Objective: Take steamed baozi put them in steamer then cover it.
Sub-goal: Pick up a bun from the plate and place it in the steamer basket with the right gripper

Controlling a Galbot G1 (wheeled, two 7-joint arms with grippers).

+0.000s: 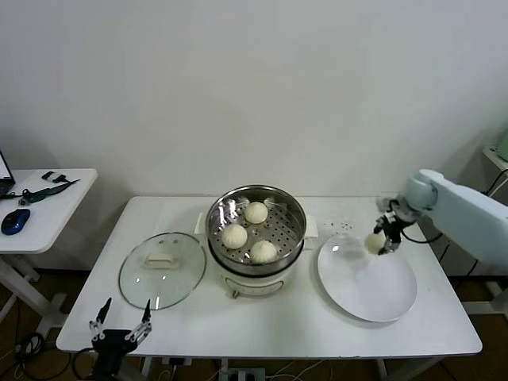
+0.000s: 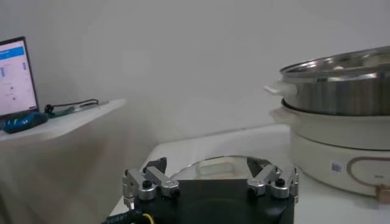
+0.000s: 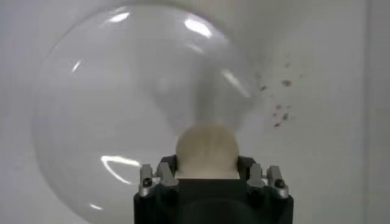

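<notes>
At the far left a side table (image 1: 48, 194) is cut off by the frame edge, with a blue mouse (image 1: 15, 221) and some dark cables on it that are hard to make out. On the white table (image 1: 270, 325), the left gripper (image 1: 121, 327) hangs at the near left corner with its fingers spread wide and nothing between them; its arm is mostly out of view. Just beyond it the glass lid (image 1: 163, 270) lies flat on the table beside the steamer (image 1: 255, 216). The steamer's steel basket sits on its cream base and holds three buns (image 1: 234, 236) on the perforated bottom. To the right lies a white plate (image 1: 373, 290), with nothing resting on it. Over the plate's far rim the right gripper (image 1: 380, 240) is pinching the fourth bun (image 3: 207, 149) between its fingers, held clear above the plate; the fingertips themselves are hidden behind the bun in the wrist view
</notes>
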